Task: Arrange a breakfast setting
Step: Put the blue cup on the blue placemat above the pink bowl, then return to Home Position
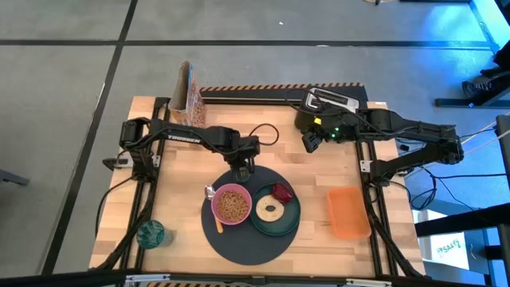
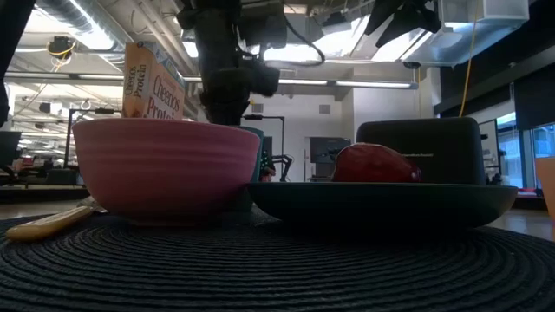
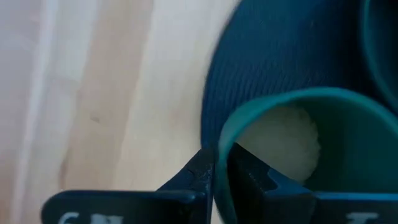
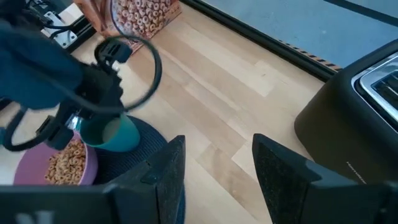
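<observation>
A dark-grey round mat [image 1: 239, 243] lies at the table's near middle. On it stand a pink bowl [image 1: 232, 205] of cereal and a dark-green plate [image 1: 288, 223] with a pale bagel [image 1: 268, 210] and a dark-red fruit [image 1: 281, 192]. A spoon [image 2: 52, 224] lies left of the bowl. My left gripper [image 1: 241, 171] is over the mat's far edge, shut on a small green cup [image 4: 118, 134]. My right gripper [image 4: 214, 158] is open and empty beside the black toaster [image 1: 328, 102]. My left gripper holds the cup by its rim [image 3: 221, 163], one finger inside the cup and one outside. The fingers come from above. The cup is over the mat's far edge, behind the bowl. Whether its base rests on the mat I cannot tell.
A cereal box [image 1: 188, 96] stands at the far left of the table. An orange tray [image 1: 348, 212] lies right of the mat. A teal glass [image 1: 151, 234] stands near the front left corner. Bare wood shows between the mat and the toaster.
</observation>
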Controlling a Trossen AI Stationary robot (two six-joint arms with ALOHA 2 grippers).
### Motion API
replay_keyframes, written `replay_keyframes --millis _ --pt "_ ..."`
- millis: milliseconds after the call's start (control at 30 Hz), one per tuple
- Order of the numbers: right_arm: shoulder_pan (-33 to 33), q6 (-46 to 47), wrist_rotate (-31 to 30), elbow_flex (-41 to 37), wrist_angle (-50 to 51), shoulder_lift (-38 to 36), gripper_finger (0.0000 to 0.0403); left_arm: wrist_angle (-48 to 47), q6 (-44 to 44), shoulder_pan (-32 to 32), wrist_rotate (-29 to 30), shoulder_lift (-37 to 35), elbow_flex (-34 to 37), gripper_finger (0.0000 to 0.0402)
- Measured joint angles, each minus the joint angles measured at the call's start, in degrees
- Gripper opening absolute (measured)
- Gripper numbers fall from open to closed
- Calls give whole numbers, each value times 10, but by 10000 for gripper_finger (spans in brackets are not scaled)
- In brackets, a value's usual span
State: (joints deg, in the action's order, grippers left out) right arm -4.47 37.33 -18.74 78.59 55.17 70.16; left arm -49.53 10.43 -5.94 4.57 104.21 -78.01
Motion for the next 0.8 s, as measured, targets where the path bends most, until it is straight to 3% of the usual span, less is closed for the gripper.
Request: replay_keyframes --millis 300,433,533,667,733,800 --pt "0 -42 -28 0 3 -66 177 -37 2 -14 7 -16 -52 102" --pt "0 -121 -44 -3 -4 -113 176 -55 -4 -23 17 -45 -89 126" --pt "0 -177 -41 -44 -68 -170 161 -24 -12 -22 34 -89 -105 131" --pt "-1 -198 18 -158 -198 -269 91 140 -19 -1 37 -175 -82 122" --pt "-1 -198 57 -228 -269 -322 36 268 -31 20 37 -226 -41 109" --pt "7 -199 100 -301 -337 -375 12 360 -47 38 28 -266 15 93"
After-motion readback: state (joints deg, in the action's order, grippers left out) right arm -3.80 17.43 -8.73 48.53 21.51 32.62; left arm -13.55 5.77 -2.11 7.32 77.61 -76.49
